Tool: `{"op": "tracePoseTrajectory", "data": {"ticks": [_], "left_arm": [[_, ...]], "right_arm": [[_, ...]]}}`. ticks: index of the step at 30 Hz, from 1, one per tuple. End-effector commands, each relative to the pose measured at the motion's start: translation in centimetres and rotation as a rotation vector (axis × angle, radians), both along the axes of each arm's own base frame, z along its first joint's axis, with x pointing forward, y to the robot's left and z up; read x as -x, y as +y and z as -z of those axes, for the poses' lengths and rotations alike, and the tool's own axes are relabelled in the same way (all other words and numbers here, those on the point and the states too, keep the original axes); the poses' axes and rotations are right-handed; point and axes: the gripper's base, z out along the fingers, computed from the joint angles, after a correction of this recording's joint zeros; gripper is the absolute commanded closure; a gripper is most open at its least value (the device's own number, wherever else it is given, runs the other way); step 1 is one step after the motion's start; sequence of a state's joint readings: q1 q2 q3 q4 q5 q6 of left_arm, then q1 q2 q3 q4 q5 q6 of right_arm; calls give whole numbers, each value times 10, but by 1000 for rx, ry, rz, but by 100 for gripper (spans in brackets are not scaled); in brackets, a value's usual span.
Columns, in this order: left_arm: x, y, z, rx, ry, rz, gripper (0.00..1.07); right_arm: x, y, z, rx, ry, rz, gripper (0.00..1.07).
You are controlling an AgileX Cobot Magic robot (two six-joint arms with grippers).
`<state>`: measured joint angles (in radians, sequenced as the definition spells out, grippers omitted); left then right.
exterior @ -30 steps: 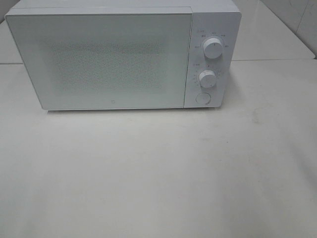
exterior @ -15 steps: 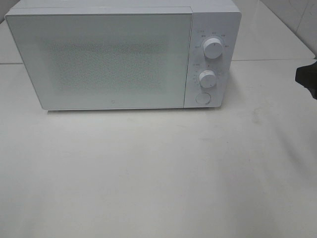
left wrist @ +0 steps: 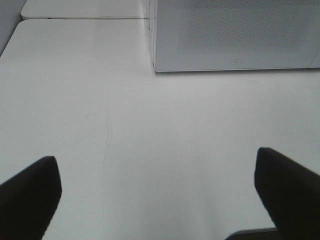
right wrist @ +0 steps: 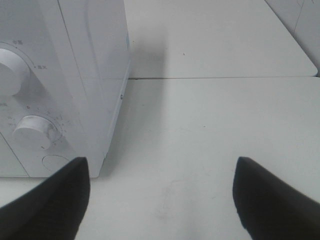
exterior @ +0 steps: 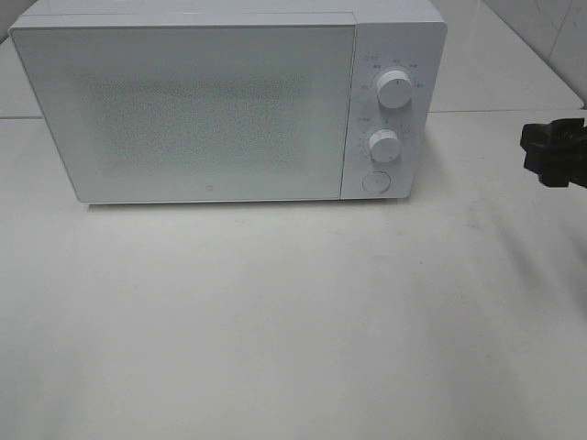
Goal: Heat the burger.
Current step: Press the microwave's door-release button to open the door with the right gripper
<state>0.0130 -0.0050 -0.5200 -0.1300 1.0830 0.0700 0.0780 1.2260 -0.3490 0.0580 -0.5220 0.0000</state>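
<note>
The burger is not showing in any view; you cannot tell whether it is sitting behind the closed door (exterior: 183, 110) of the microwave (exterior: 399, 37) at the table's (exterior: 275, 321) far edge. The right gripper (right wrist: 160, 200) is hovering open-fingered and empty beside the microwave's right side. It is nearer the round button (exterior: 376, 181) than the left gripper (left wrist: 157, 195), which is hanging equally wide and empty, facing the door.

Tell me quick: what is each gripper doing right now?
Left gripper: open, holding nothing.
Right gripper: open, holding nothing.
</note>
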Motion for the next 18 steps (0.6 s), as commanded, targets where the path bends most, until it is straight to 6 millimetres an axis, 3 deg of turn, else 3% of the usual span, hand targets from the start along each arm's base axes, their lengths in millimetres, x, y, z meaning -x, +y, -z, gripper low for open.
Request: {"op": "tracePoseTrajectory", "data": {"ticks": [1, 8, 18], "left_arm": [[2, 0, -1, 9, -27, -2, 7], [2, 0, -1, 9, -27, -2, 7], [2, 0, -1, 9, -27, -2, 7]], "right_arm": [[-4, -1, 12, 40, -55, -4, 31], [-8, 0, 32, 71, -29, -5, 31], [-14, 35, 54, 88, -45, -36, 31]]}}
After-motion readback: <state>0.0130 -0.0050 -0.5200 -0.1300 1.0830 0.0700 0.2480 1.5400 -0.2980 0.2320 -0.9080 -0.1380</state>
